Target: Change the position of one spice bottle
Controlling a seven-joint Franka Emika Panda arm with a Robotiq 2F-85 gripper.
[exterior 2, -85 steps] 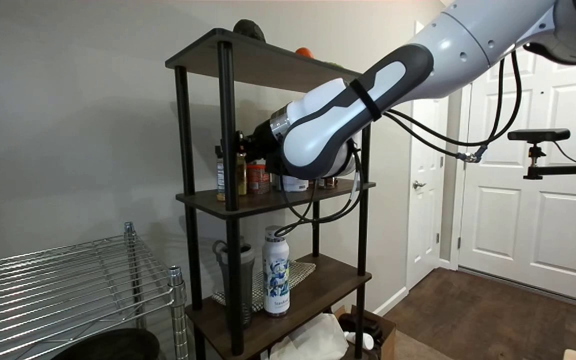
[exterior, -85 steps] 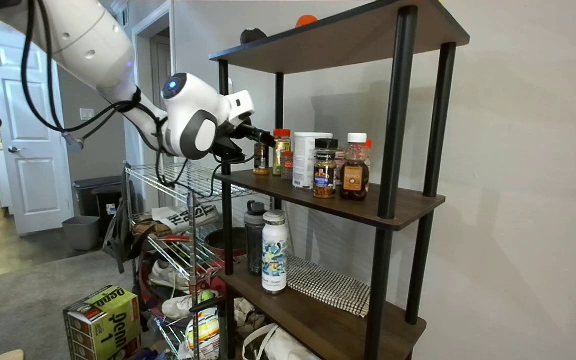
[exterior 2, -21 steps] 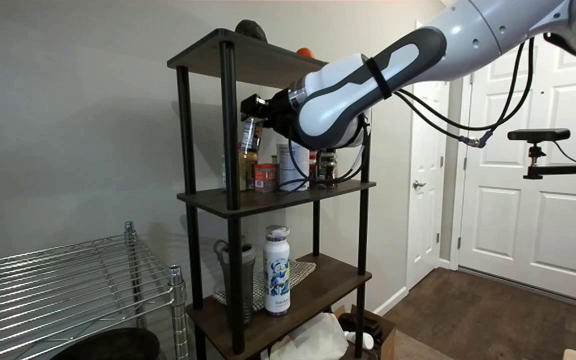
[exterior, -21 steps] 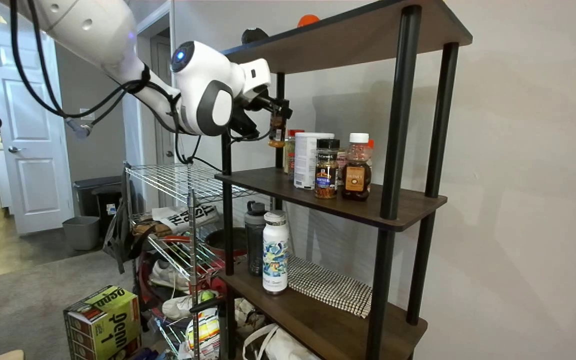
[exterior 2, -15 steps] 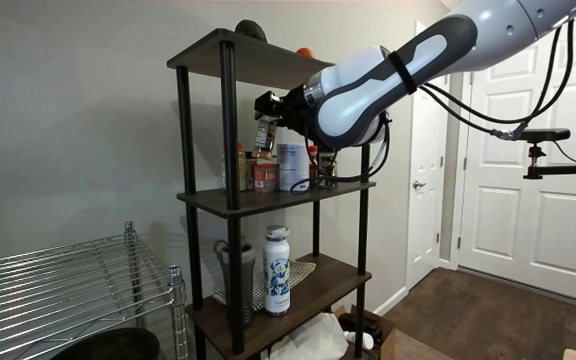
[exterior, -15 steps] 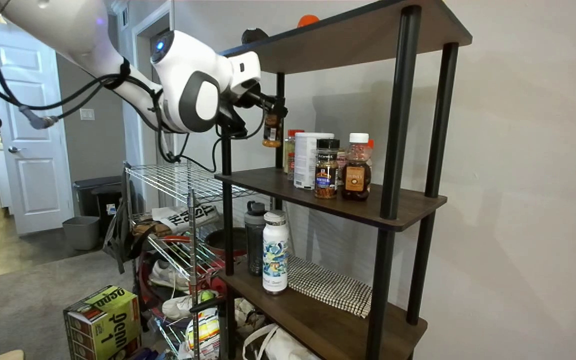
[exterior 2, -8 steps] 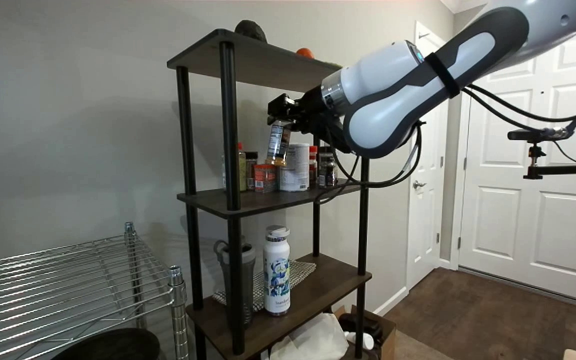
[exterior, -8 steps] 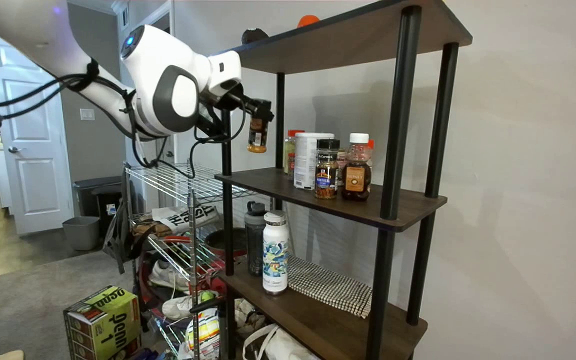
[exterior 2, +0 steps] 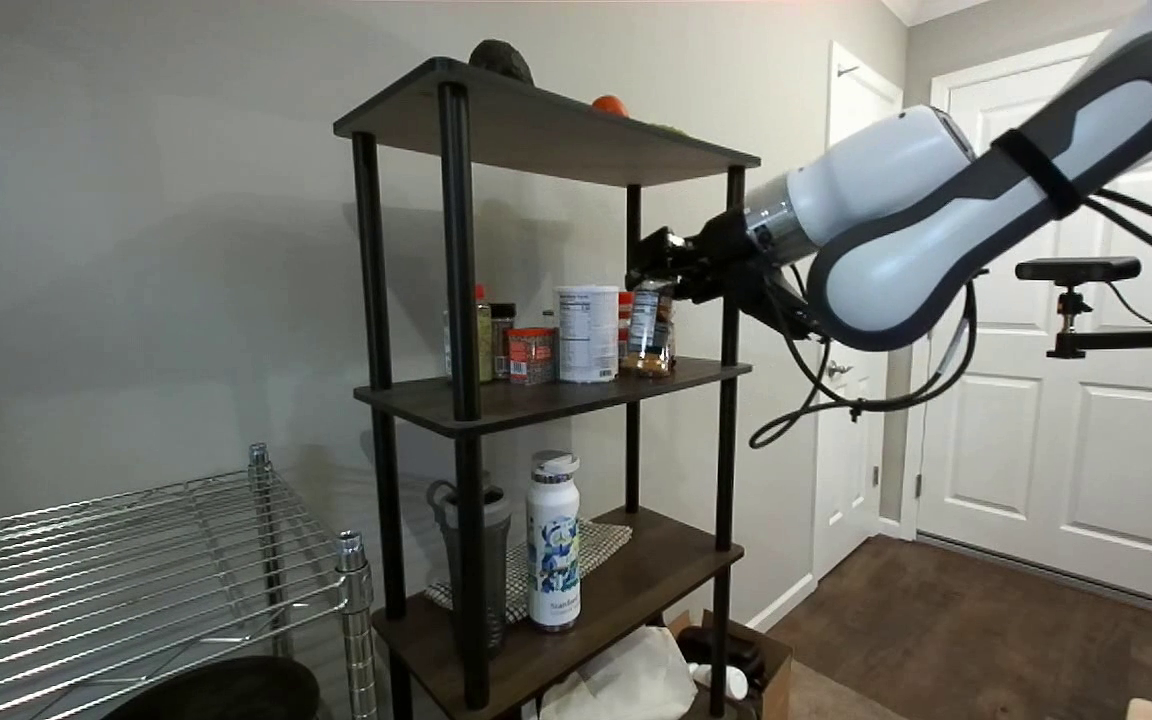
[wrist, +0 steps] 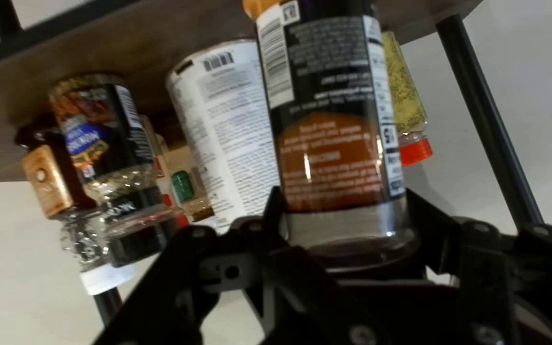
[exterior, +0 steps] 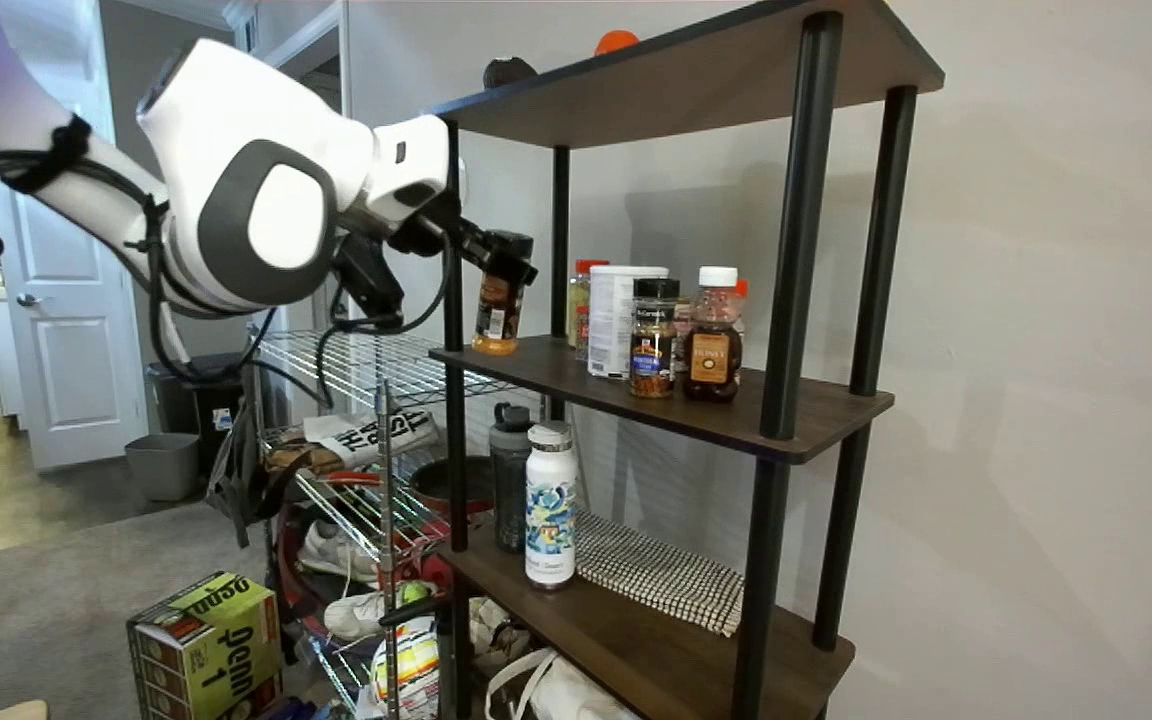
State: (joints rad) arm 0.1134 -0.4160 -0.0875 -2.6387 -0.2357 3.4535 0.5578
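Observation:
The spice bottle [exterior: 497, 312], with a dark label, orange-brown contents and a dark cap, hangs slightly tilted, base down, in my gripper [exterior: 508, 264]. In the wrist view, which is upside down, the black fingers press on both sides of the spice bottle [wrist: 333, 110] near its neck. An exterior view puts my gripper [exterior 2: 654, 262] at the right end of the middle shelf, with the spice bottle [exterior 2: 650, 335] low at the front edge of that shelf [exterior 2: 536, 402]. Whether its base touches the board I cannot tell.
On the middle shelf stand a white canister [exterior 2: 588, 335], a red-lidded tub [exterior 2: 532, 356], a black-capped jar [exterior: 652, 340] and a honey bottle [exterior: 712, 345]. Black posts [exterior 2: 728, 440] carry the boards. The top board [exterior: 716, 75] hangs above. A wire rack [exterior: 336, 350] stands alongside.
Lifted off the middle shelf earlier, the spice bottle has travelled with my gripper along the shelf front, away from the red-lidded tub's end. Over the last half second it has also come down.

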